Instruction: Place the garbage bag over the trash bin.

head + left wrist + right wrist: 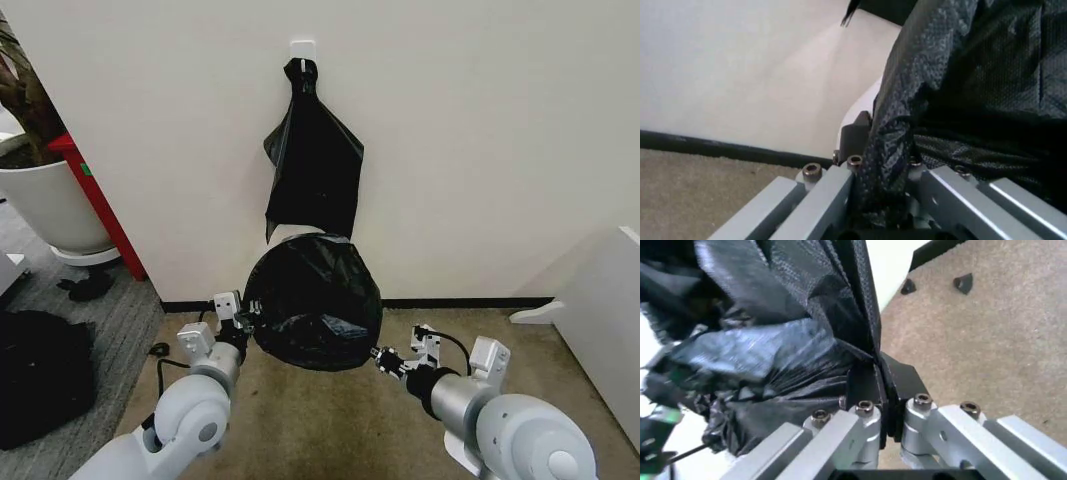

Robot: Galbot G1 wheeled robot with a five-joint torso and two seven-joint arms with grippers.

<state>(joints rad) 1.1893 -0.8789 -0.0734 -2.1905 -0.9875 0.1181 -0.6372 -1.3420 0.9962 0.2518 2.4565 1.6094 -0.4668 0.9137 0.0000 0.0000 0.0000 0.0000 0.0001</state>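
Observation:
The garbage bag [315, 300] is a glossy black bag bulging against the wall at floor level. It covers the trash bin [291, 234], of which only a white sliver peeks out at the top. My left gripper [246, 318] is shut on the bag's left edge, and the left wrist view shows the film [940, 75] pinched in the left gripper [883, 155], with the bin's white side [863, 102] behind. My right gripper [385, 358] is shut on the bag's lower right edge. In the right wrist view the bag [767, 355] is clamped in the right gripper [879, 385].
A second black bag [312, 160] hangs knotted from a wall hook above. A large white plant pot [45, 200] and a red panel [100, 200] stand at left, with a dark heap [40, 375] on the floor. A white panel [600, 310] stands at right.

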